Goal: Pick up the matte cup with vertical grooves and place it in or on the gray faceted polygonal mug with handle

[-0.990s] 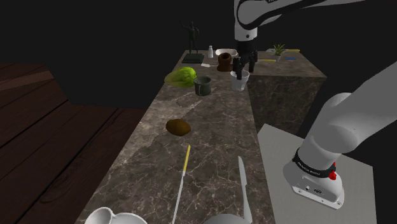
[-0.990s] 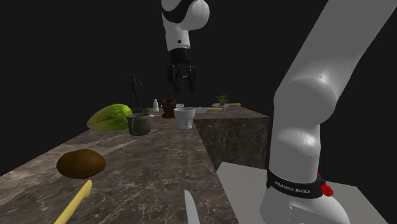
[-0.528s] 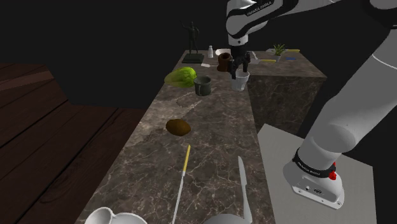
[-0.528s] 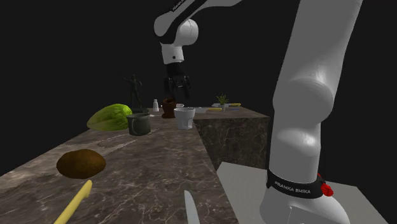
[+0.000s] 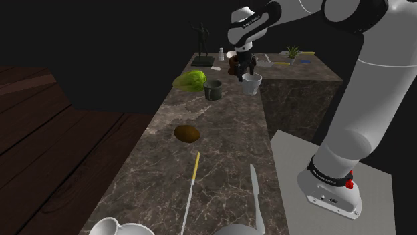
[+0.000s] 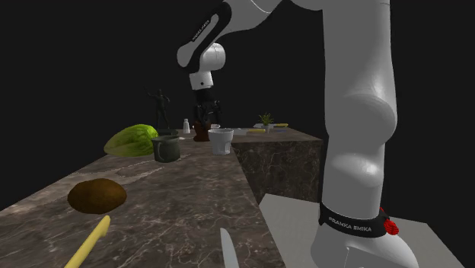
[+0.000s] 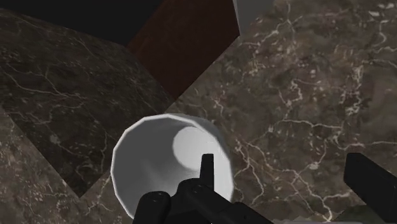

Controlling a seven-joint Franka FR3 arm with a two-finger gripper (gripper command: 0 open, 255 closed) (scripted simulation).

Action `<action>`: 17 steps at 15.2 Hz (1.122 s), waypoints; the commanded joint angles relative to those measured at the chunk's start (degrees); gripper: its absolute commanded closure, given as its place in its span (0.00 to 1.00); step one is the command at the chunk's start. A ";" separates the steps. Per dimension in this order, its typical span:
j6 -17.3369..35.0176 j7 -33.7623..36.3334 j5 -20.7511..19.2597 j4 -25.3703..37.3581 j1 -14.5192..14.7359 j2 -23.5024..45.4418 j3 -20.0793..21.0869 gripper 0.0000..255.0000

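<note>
White cup is standing upright on the marble surface, near its far corner. In the shoulder view, the dark mug with handle is sitting to its left, apart from it; whether anything is in the mug cannot be told. The hand is hanging just over the cup's left rim. The wrist view is adding two facts: the cup is holding nothing, and the fingers are standing apart, gripping nothing.

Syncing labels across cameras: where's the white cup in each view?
Shoulder view: white cup far along the counter, right of the dark mug.
Second exterior view: cup at mid-picture, right of that mug.
Wrist view: cup just ahead of the open gripper.
Shared landmark: the marble counter edge next to the cup.
</note>
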 commanded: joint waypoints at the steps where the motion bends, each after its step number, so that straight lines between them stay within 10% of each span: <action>1: 0.72 -1.06 0.26 3.57 -0.83 4.04 -0.52 0.00; 17: 6.40 -2.20 0.90 4.61 -2.46 10.47 -1.02 0.00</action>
